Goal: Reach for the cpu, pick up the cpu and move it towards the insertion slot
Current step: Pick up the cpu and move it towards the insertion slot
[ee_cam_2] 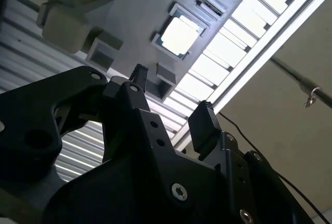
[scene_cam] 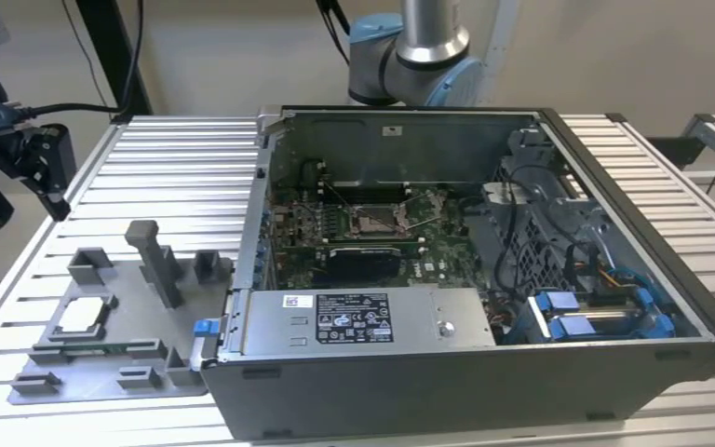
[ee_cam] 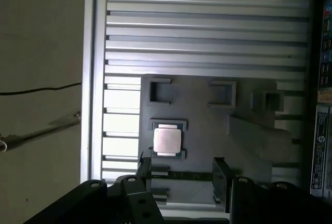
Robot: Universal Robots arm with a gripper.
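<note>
The cpu (scene_cam: 81, 317) is a small silvery square lying flat in a recess of the grey fixture plate (scene_cam: 109, 380), at the exterior view's left. Both wrist views show it too, cpu (ee_cam_2: 180, 36) and cpu (ee_cam: 167, 141), a little beyond the fingertips. My gripper (scene_cam: 51, 191) hangs above the ribbed table, up and away from the plate. Its black fingers stand open with nothing between them, gripper (ee_cam_2: 171, 92), gripper (ee_cam: 181, 164). The insertion slot (scene_cam: 374, 220) is a silver-framed square socket on the green motherboard inside the open computer case.
The open computer case (scene_cam: 482, 372) takes up the middle and the exterior view's right. Grey upright blocks (scene_cam: 159, 261) rise from the fixture plate near the cpu. The ribbed metal table (scene_cam: 171, 158) ends in an edge close to the plate (ee_cam: 96, 105). A cable (ee_cam: 36, 89) runs off the table.
</note>
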